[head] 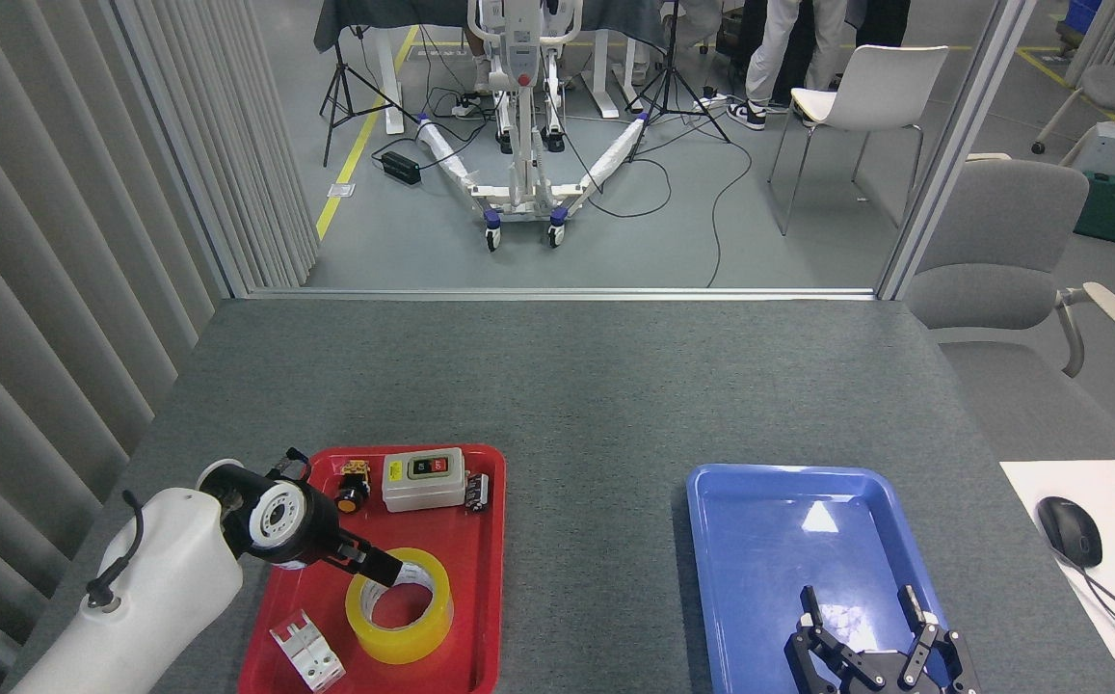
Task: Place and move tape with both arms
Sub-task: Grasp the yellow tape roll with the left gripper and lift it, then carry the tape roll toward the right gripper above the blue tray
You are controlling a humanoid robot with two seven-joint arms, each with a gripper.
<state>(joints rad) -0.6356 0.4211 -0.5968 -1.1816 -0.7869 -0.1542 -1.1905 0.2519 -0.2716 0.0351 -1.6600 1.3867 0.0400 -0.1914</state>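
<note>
tape [399, 605] under left gripper [379, 569]

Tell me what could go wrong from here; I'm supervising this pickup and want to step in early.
The left hand is at the far rim of the tape, which lies flat; a grip on one wall may slip or tip the roll. The white part lies close beside the tape in the red tray and could get knocked. The right hand waits open over the blue tray, far off.
</note>
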